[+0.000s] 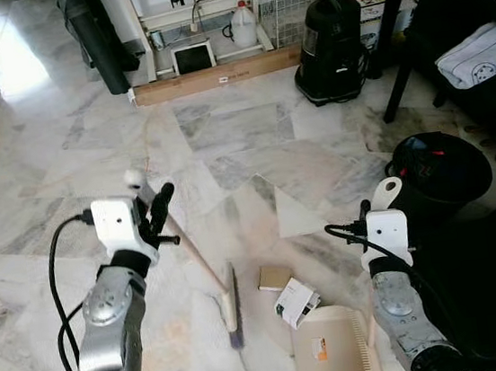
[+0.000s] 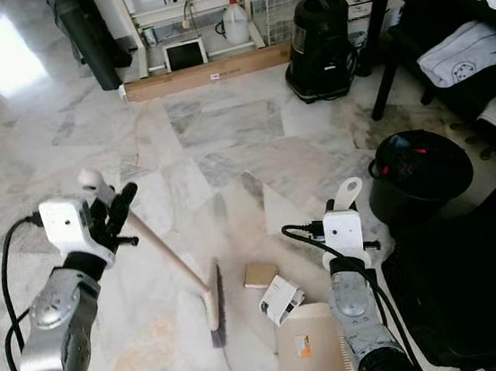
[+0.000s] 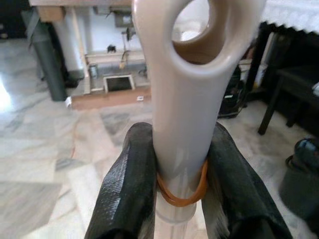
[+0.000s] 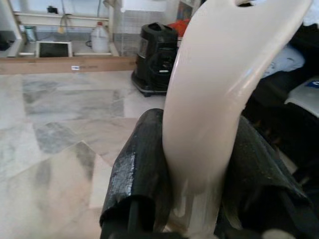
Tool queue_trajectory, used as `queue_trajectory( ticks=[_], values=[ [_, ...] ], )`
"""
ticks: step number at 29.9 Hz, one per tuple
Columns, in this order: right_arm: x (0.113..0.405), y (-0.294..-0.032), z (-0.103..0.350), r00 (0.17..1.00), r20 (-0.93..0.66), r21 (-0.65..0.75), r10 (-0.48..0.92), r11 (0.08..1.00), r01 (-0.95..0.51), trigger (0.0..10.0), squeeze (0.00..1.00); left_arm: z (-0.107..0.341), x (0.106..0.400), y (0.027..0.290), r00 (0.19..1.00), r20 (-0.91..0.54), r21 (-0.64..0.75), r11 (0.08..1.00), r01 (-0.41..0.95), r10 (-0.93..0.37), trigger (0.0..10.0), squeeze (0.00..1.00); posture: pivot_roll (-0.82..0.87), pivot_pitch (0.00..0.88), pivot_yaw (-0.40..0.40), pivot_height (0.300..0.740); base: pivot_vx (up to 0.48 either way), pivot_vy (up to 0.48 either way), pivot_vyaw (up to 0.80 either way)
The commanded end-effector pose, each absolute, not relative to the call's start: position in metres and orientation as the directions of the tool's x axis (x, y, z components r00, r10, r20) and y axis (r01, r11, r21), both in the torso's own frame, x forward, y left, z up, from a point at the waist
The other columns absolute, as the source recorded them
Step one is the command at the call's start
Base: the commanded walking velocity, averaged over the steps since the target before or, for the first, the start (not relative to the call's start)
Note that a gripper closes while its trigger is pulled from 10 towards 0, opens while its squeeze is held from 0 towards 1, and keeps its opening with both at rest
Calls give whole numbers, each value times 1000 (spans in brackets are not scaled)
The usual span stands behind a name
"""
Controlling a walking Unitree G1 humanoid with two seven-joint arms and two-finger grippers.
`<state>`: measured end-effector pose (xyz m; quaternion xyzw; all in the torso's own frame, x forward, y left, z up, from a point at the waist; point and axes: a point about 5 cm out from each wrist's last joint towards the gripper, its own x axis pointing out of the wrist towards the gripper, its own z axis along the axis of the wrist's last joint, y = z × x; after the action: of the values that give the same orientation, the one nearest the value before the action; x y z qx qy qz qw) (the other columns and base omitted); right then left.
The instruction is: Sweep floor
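Head stereo pair looking down at marble floor (image 1: 224,134), 2 wrist cameras close behind fingers (image 3: 129,189)

We see the dustpan (image 1: 334,351) cut off by the bottom edge, its handle partly hidden behind the right gripper (image 1: 385,214). The small print on the box (image 1: 296,302) is unreadable to us.
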<state>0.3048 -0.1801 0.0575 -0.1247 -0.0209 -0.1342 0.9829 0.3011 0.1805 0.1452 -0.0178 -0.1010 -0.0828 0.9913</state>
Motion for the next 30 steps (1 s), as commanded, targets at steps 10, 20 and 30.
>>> queue_trajectory(
  ticks=[10,20,30],
  values=[
    [303,-188,54,952,66,-297,-298,905,304,10000,0,145,302,181,962,223,21,987,158,-159,10000,0,91,141,57,740,466,0,0],
    [303,-187,54,951,72,-300,-302,902,309,10000,0,144,302,177,959,219,19,983,183,-183,10000,0,93,142,58,740,300,0,0],
    [302,-188,53,949,74,-305,-306,899,314,10000,0,139,302,174,957,194,33,976,213,-216,10000,0,95,144,58,740,0,0,0]
  ],
)
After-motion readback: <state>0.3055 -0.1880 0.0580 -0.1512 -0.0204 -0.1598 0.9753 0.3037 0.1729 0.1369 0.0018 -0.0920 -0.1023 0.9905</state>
